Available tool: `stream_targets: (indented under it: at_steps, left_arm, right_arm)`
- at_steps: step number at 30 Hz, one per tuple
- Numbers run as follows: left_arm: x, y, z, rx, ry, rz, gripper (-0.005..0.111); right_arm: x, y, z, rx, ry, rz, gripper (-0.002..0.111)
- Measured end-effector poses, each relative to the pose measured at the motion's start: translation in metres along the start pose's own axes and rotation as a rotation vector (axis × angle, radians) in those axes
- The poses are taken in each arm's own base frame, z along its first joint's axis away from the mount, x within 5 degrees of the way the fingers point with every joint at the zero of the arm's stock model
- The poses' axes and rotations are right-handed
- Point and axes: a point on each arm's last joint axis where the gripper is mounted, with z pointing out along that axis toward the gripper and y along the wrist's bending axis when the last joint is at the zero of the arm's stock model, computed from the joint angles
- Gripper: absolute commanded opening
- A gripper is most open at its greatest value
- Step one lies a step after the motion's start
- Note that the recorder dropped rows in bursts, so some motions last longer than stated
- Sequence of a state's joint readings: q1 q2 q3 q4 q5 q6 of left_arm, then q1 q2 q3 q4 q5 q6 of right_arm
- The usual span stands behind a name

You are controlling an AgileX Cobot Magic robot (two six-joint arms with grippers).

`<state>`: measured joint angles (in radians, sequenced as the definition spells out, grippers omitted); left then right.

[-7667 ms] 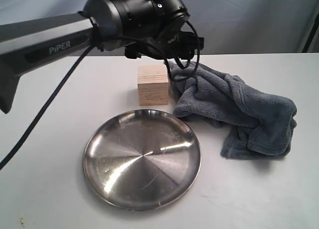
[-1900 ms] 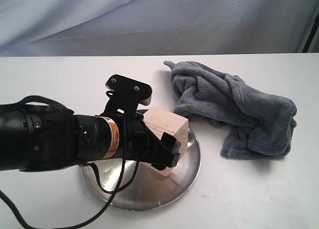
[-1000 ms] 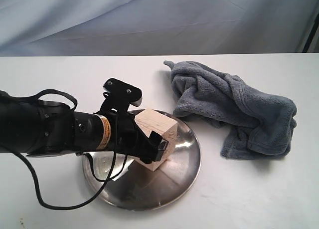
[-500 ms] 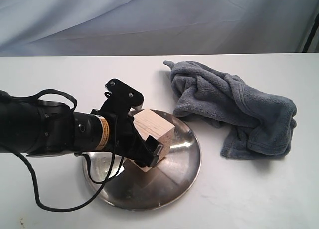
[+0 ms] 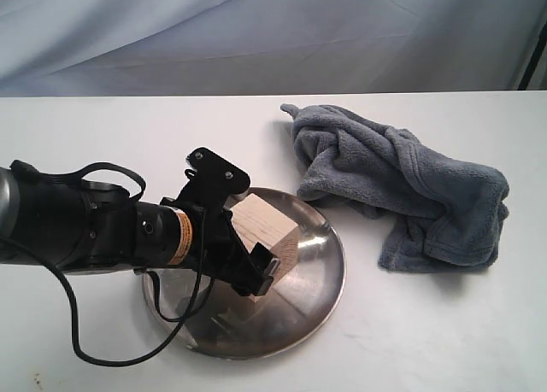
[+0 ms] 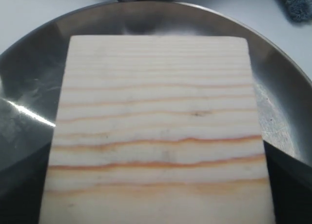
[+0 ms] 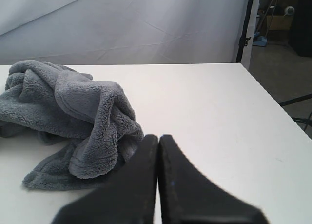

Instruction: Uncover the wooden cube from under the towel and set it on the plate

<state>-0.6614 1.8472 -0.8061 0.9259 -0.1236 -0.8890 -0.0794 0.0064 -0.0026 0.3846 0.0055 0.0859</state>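
My left gripper (image 5: 259, 241) is shut on the wooden cube (image 5: 263, 224), a pale block with orange grain lines. It holds the cube tilted, low over the middle of the shiny steel plate (image 5: 318, 277). I cannot tell whether the cube touches the plate. In the left wrist view the cube (image 6: 156, 121) fills most of the frame, with the plate's rim (image 6: 285, 104) around it and dark fingers (image 6: 295, 185) at its sides. The blue-grey towel (image 5: 402, 183) lies bunched on the table right of the plate. My right gripper (image 7: 158, 138) is shut on nothing, near the towel (image 7: 73, 104).
The white table (image 5: 444, 332) stretches around the plate, backed by a pale blue-grey curtain (image 5: 273, 33). The left arm's black body and cable (image 5: 77, 238) lie across the plate's left side. The table's right edge (image 7: 280, 109) shows in the right wrist view.
The left gripper has carried the cube from the table beside the towel to the plate. Over the last second it has stayed almost still.
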Motion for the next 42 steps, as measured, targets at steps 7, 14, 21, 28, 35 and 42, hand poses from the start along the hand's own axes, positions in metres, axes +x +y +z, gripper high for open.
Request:
stream_targets:
  at_steps: [7,14,21,28,35,42]
  left_arm:
    - [0.0,0.0,0.0,0.0,0.0,0.002,0.068]
    - [-0.001,-0.002,0.001,0.023,-0.017,0.002,0.092]
    - [-0.002,-0.003,0.0,0.038,-0.028,0.002,0.097]
    - [-0.017,-0.005,-0.019,0.035,-0.1,0.011,0.097]
    - [-0.042,-0.008,-0.059,0.031,-0.239,0.027,0.097]
    - [-0.055,-0.011,-0.087,0.032,-0.335,0.039,0.097]
  right_arm:
    - [0.0,0.0,0.0,0.0,0.0,0.0,0.003]
    - [0.0,0.0,0.0,0.0,0.0,0.0,0.003]
    - [0.0,0.0,0.0,0.0,0.0,0.0,0.003]
    - [0.0,0.0,0.0,0.0,0.0,0.0,0.003]
    - [0.0,0.0,0.0,0.0,0.0,0.0,0.003]
    - [0.0,0.0,0.0,0.0,0.0,0.0,0.003]
